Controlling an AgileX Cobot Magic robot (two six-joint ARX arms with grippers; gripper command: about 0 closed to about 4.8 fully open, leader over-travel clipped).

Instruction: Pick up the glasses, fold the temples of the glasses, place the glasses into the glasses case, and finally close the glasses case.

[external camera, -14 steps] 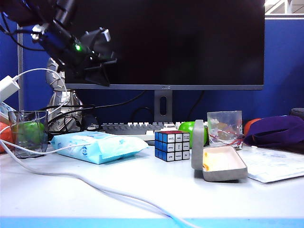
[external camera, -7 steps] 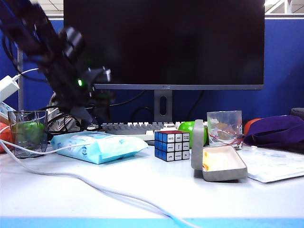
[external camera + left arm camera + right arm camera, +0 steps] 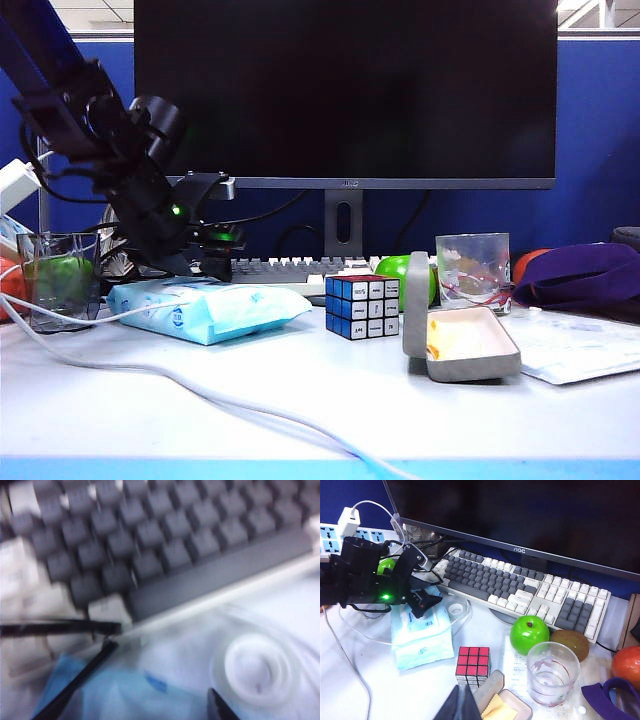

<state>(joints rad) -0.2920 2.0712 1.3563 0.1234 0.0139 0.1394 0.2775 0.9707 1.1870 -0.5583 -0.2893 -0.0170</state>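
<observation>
- Lowered since a second ago, my left claw (image 3: 213, 257) now hangs just behind the wipes packet (image 3: 205, 305), jaws apparently wide and empty.
- Right claw (image 3: 461, 702): shut, beside the open glasses case (image 3: 465, 345).
- Blurred black bars by the keyboard (image 3: 165, 550): probably the glasses (image 3: 75, 628).
- Step: reaching to pick up. Next: straddle the frame, close gently.

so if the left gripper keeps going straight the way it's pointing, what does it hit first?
Probably the blue wipes packet. The left gripper, jaws open, points down over the packet's far end beside the keyboard. The left wrist view is blurred, so depth is uncertain; thin black bars there may be the glasses.
</observation>
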